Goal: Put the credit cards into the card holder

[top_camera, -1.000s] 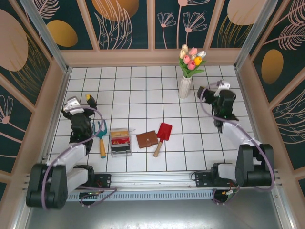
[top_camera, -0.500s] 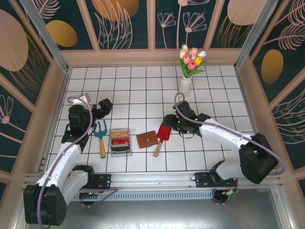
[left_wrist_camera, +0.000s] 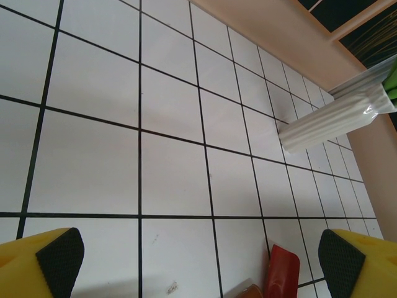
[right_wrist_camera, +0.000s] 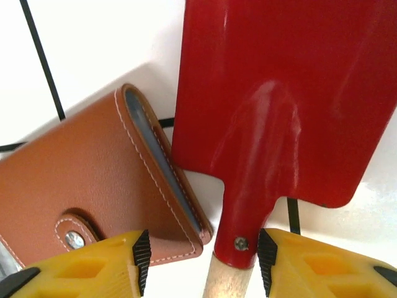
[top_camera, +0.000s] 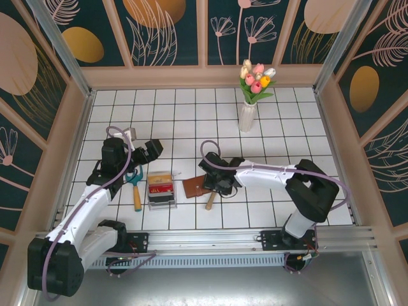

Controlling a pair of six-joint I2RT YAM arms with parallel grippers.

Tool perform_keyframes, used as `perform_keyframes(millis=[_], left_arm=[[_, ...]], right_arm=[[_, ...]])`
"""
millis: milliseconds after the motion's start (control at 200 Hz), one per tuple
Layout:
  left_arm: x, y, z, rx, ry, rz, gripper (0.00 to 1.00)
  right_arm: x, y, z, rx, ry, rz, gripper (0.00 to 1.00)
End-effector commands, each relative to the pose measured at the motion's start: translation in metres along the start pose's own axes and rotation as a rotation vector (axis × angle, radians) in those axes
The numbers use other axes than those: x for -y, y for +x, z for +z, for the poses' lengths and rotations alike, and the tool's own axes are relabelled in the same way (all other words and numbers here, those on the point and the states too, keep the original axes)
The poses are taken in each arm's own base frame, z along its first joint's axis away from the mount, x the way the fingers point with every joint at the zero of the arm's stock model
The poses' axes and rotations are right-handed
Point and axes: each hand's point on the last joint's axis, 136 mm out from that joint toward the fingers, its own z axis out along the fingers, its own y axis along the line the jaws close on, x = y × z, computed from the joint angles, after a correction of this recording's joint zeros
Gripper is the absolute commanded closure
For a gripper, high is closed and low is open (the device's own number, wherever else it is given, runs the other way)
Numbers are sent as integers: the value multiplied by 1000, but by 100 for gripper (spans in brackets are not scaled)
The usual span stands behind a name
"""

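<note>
Under right pincer (right_wrist_camera: 203, 261): card holder (right_wrist_camera: 80, 186) beside one finger, jaws apart, straddling shovel (right_wrist_camera: 273, 93) neck; left pincer (left_wrist_camera: 200, 256) wide apart.

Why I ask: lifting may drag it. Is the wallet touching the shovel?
Cannot tell: right wrist view shows shovel blade corner meeting wallet edge; contact unclear.

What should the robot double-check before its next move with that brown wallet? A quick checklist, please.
1. Card holder open: not ok, it lies folded shut.
2. Right gripper lined up on the holder alone: not ok, the red shovel has its neck between the fingers too.
3. Left gripper open and free: ok, above bare tiles.
4. Credit cards found: ok, in the clear box beside the holder.
</note>
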Motion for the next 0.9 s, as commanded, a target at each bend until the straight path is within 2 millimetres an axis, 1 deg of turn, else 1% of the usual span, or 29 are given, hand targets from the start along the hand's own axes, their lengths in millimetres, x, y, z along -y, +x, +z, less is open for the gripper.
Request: perform_keyframes(millis=[0, 120, 195, 245, 290, 325, 395, 460, 475, 530, 560, 611, 716, 791, 836, 851, 896], left_arm=[[4, -5, -3, 6, -10, 28, 1], [0, -3, -3, 3, -24, 22, 1], [-1, -3, -2, 5, -29, 13, 1], [-2, -3, -2, 4, -30, 9, 1], [-1, -3, -2, 4, -28, 6, 1], [-1, -4, -1, 3, -28, 6, 1], [0, -5, -1, 4, -26, 4, 1], [1, -6, -1, 4, -21, 4, 1], [2, -5, -1, 3, -21, 4, 1], [2, -6, 0, 2, -18, 7, 1], [3, -6, 0, 1, -18, 7, 1], [3, -6, 1, -5, -15, 6, 1], [6, -7, 3, -11, -6, 4, 1], [9, -8, 3, -19, 3, 6, 1], [9, -8, 4, -20, 4, 8, 1], [10, -9, 3, -18, 4, 7, 1], [11, -10, 4, -13, 8, 5, 1]], right_arm=[[15, 7, 3, -17, 89, 12, 50], [23, 15, 6, -30, 118, -3, 57], [25, 16, 7, -32, 122, -12, 59], [27, 16, 7, -31, 130, -17, 64], [30, 15, 7, -26, 146, -20, 65], [35, 14, 6, -17, 169, -24, 68], [52, 7, 3, 8, 229, -16, 74], [66, 1, 0, 26, 254, -2, 87], [69, 0, -1, 28, 254, 4, 88], [80, -6, -4, 40, 253, 30, 88], [83, -12, -8, 59, 245, 50, 88], [95, -21, -14, 87, 249, 75, 88], [127, -42, -25, 130, 259, 144, 87], [156, -56, -38, 168, 278, 220, 86], [168, -65, -44, 191, 264, 257, 86], [176, -71, -48, 203, 262, 292, 86], [191, -85, -57, 245, 243, 351, 85]])
